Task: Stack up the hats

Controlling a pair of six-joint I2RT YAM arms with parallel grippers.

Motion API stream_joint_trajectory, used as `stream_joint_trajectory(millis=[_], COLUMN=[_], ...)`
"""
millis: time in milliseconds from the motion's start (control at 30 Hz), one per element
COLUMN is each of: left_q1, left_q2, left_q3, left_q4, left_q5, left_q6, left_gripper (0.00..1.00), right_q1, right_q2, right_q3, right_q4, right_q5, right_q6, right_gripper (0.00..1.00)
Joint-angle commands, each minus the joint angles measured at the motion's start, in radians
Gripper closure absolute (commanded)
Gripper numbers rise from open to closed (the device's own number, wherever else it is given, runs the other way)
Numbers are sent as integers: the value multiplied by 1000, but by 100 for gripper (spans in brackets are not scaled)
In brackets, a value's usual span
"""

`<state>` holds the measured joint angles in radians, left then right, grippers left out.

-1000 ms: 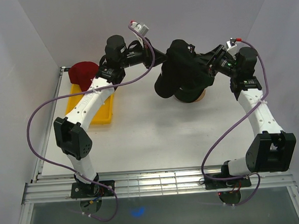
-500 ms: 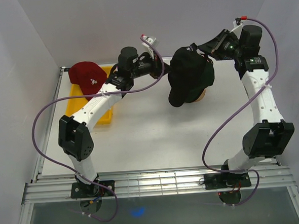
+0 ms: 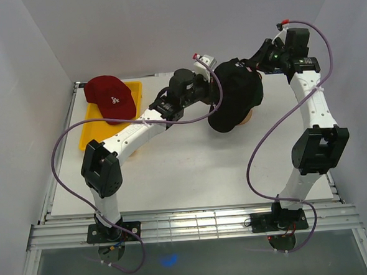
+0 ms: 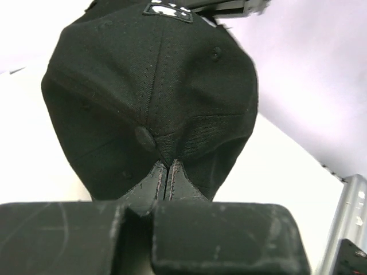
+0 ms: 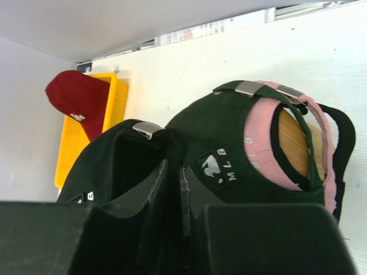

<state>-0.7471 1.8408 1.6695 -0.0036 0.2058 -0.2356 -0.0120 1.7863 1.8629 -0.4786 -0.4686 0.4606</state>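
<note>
A black hat (image 3: 237, 92) hangs over the wooden stand (image 3: 248, 117), held from both sides. My left gripper (image 3: 217, 90) is shut, pinching the crown fabric near the top button (image 4: 144, 136). My right gripper (image 5: 175, 172) is shut on the rear band of the same black hat (image 5: 109, 166). Beside it in the right wrist view, a dark green hat (image 5: 229, 132) with an MLB logo sits over a pale pink hat (image 5: 257, 143) on the stand (image 5: 293, 144). A dark red hat (image 3: 110, 97) lies on the yellow tray (image 3: 89, 136).
White walls close in the table at the back and on both sides. The left arm reaches across the middle of the table, and purple cables loop off both arms. The tray sits in the far left corner.
The left arm swung right with the black hat, uncovering the red hat. The right gripper moved toward the back wall and closed on the hat's rear band.
</note>
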Motion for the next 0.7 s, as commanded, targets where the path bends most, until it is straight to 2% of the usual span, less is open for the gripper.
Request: stream_joint_trajectory(millis=[0,267,667], left_q1=[2,2,-9], left_q2=[20,83,78], left_q3=[50,84,128], left_q4=[-47,-73,-65], left_q5=[-95,-131,-138], left_q6=[25,38,61], left_gripper=[100,100,100], right_q1=[-3,-2,-6], right_q2=[-11,-19,15], right_q3=[32,-19,-27], right_q4=[-2,-2,-49], right_q5=[36,85,212], right_q6=[-63,-100,-131], right_gripper=[81,82,84])
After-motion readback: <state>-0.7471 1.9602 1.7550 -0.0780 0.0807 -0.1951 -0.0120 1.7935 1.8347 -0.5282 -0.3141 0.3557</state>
